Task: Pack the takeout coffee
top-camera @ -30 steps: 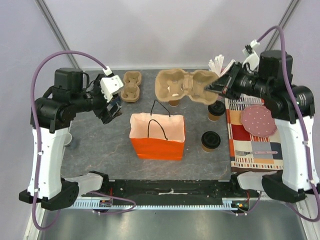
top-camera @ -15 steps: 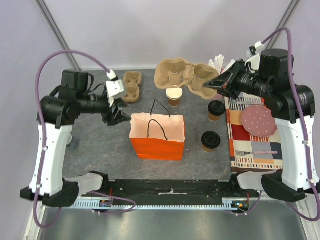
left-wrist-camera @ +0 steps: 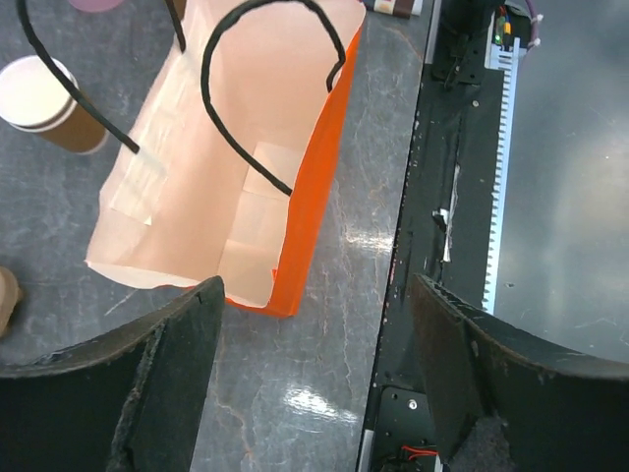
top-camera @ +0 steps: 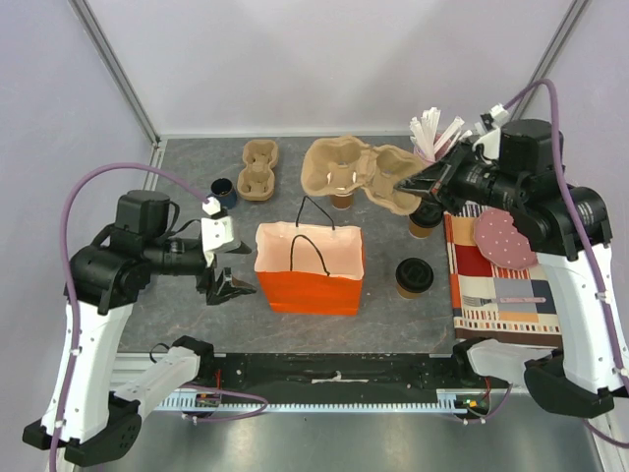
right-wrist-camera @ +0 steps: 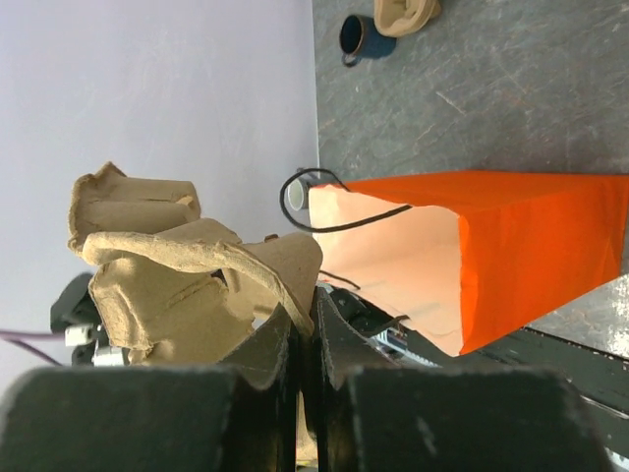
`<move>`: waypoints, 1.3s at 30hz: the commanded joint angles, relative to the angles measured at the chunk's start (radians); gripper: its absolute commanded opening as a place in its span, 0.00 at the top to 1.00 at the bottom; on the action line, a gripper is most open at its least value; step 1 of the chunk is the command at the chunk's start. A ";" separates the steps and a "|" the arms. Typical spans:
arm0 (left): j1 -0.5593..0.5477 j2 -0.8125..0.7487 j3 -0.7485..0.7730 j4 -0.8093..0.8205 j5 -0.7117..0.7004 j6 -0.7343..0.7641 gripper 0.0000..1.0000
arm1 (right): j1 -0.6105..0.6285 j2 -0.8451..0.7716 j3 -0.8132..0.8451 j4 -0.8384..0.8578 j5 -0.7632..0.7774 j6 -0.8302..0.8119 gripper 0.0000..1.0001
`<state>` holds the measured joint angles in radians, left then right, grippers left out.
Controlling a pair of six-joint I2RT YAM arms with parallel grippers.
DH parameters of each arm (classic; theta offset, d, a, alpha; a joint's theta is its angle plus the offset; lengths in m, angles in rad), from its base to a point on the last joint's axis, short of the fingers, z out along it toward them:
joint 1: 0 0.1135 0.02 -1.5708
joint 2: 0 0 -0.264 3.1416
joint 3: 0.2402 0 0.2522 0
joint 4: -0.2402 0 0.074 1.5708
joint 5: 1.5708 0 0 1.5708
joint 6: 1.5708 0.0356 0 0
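Nearest you, your left claw [top-camera: 234,270] hangs spread wide with nothing in it, just beside the left wall of the orange paper bag [top-camera: 310,283]. The bag stands upright and open-mouthed on the bench [top-camera: 182,315]. Right of the bag, the nearer lidded kraft cup [top-camera: 414,276] stands beside the striped cloth [top-camera: 496,290]. Behind it, the farther lidded kraft cup [top-camera: 423,225] sits partly under your right claw [top-camera: 405,184], which is pinched tight on the edge of a pulp cup carrier [top-camera: 344,167] held above the bench. Far left stand a dark blue mug [top-camera: 224,190] and a small pulp carrier [top-camera: 257,169].

Pale lilac walls [top-camera: 295,59], grey slate tabletop [top-camera: 383,305]
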<state>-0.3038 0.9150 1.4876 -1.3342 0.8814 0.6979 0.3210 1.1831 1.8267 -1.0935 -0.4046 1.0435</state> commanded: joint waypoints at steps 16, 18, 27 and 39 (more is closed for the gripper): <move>-0.224 0.056 -0.193 0.119 -0.102 0.185 0.24 | 0.273 0.167 0.088 0.037 0.013 0.081 1.00; -0.268 0.058 -0.202 0.127 -0.162 0.210 0.26 | 0.279 0.155 0.051 0.052 0.016 0.098 1.00; -0.322 -0.051 -0.245 0.092 -0.183 0.212 0.67 | 0.339 0.079 -0.096 0.043 0.062 0.121 1.00; -0.339 -0.102 -0.264 0.104 -0.200 0.247 0.98 | 0.415 0.066 -0.187 -0.022 0.153 0.041 1.00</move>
<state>-0.6327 0.8116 1.2129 -1.2423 0.6781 0.9318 0.7197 1.2716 1.6501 -1.0931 -0.3077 1.1095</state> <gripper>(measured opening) 0.028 0.104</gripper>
